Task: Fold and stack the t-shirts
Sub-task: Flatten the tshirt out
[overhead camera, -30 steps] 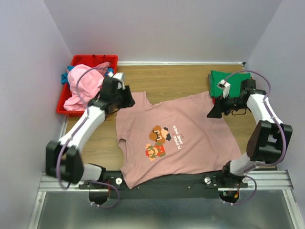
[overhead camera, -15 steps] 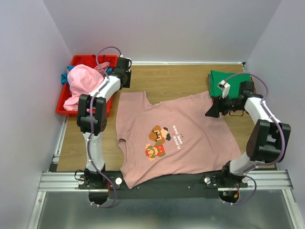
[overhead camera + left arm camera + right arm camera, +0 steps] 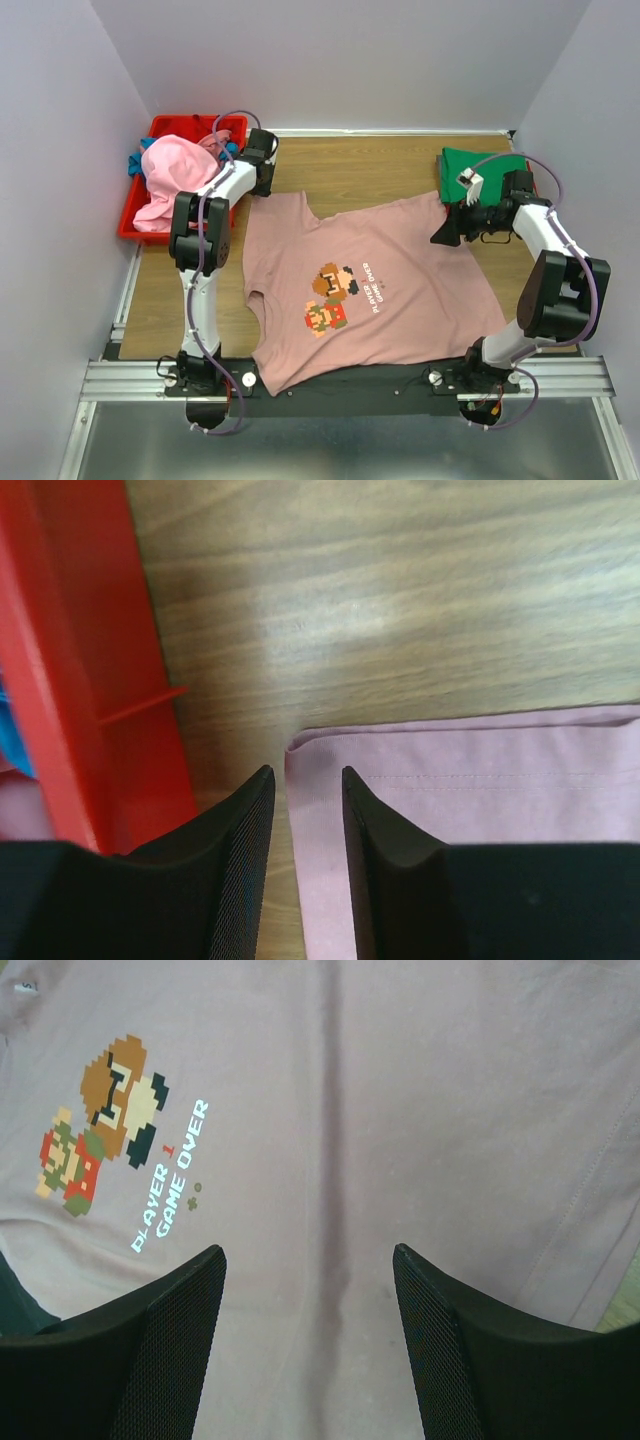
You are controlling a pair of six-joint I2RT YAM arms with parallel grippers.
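Since half a second ago, our left arm has edged slightly nearer the dusty-pink shirt (image 3: 400,290); the right arm has not moved. The shirt lies flat, collar to the left and hem to the right, its long axis running left to right. Our left gripper (image 3: 305,780), jaws narrowly apart, straddles its far sleeve corner beside the red bin (image 3: 160,128). Our right gripper (image 3: 310,1260) gapes wide above its hem side. Bare table (image 3: 350,165) lies beyond its far edge.

We log on the bench (image 3: 350,165): printed tee (image 3: 370,290) spread centre to near edge; bin (image 3: 175,121) holding heaped tees (image 3: 170,175), far-left corner; folded tee (image 3: 485,163), far-right corner.
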